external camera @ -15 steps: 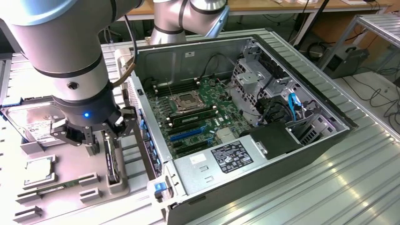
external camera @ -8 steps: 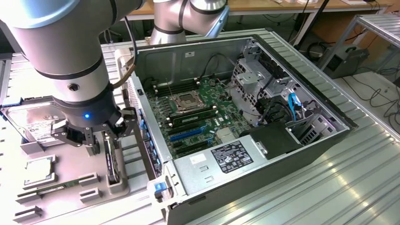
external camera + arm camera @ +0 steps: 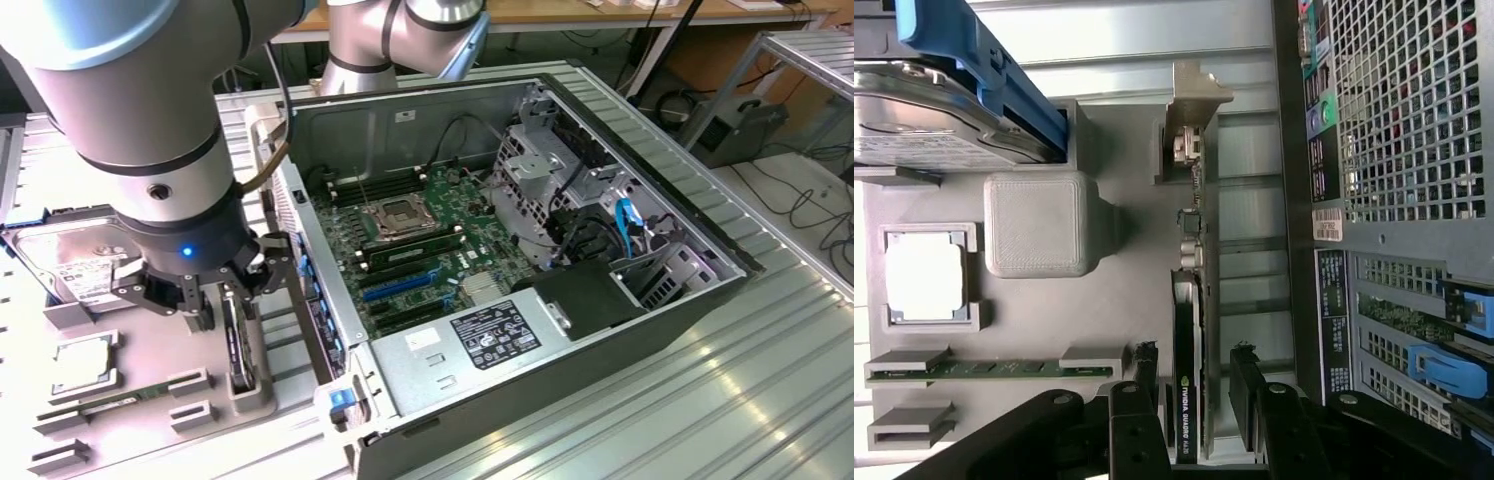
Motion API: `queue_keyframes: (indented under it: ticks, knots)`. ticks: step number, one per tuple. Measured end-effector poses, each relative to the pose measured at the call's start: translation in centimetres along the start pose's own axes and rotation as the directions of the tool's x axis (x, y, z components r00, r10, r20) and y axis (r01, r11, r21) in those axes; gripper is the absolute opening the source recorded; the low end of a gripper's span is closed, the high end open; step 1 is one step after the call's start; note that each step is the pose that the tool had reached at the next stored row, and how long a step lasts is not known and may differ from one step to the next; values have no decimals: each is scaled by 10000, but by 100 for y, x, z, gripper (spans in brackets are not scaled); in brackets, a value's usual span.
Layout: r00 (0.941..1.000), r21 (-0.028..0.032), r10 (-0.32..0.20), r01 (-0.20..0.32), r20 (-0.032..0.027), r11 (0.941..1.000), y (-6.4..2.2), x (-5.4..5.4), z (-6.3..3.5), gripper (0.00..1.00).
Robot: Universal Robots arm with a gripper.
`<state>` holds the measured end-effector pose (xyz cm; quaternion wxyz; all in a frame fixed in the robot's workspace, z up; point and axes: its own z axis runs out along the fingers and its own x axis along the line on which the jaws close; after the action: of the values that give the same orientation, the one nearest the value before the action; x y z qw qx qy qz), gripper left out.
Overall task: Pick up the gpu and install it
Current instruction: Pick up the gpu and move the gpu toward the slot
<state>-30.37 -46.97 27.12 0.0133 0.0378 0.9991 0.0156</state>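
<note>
The gripper (image 3: 224, 295) (image 3: 1193, 375) hangs low over a grey holder tray (image 3: 160, 345) (image 3: 1124, 310) at the exterior view's left, just outside the open computer case (image 3: 641, 180). Its jaws are part open and hold nothing. In the wrist view the two black fingers (image 3: 1144, 375) stand one on each side of the gpu (image 3: 239, 345) (image 3: 1187, 300), with a sliver of daylight between each finger and the card.

The gpu stands on its long edge in a slot of the tray, on the side of the tray nearest the case. Its silver bracket sits at the end away from the gripper, and its black face carries a green logo near the fingers. It is not yet lifted.

The tray holds other parts to the exterior view's left of the card. There is a silver hard drive (image 3: 74, 265) (image 3: 944, 130) in a blue-edged carrier at the far end, a processor (image 3: 83, 366) (image 3: 922, 278) in a square pocket nearer, and a narrow green memory stick (image 3: 127, 400) (image 3: 994, 369) nearest of all.

The case lies on its side on the ribbed metal counter (image 3: 667, 400), with its green motherboard (image 3: 427, 240) facing up and blue expansion slots (image 3: 400, 285) along the board's near edge.
</note>
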Motion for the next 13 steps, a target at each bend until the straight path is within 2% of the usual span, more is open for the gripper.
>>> queue_keyframes:
  ticks: [6,13]
  knots:
    - [10000,0,0,0,1,10000,17,3,39,42]
    - [10000,1,-1,1,0,10000,84,10,68,42]
